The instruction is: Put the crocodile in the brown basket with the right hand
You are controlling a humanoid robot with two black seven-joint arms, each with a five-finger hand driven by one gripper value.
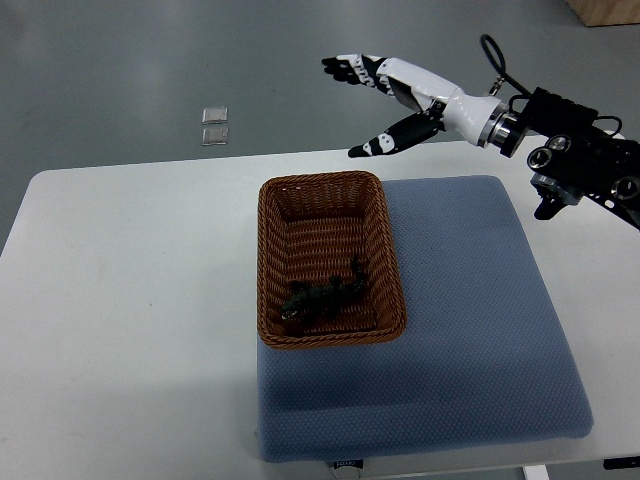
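Note:
A small dark green crocodile (325,293) lies inside the brown wicker basket (273,250), toward its near right part. The basket rests on the left part of a blue mat (470,300). My right hand (368,108) hovers high above the table's far edge, beyond the basket, with fingers spread and nothing in them. Its black forearm comes in from the right edge. The left arm does not show.
The white table (130,300) carries the mat and basket. Two small clear squares (214,125) lie on the grey floor beyond the table. A wooden corner (605,10) shows at the top right.

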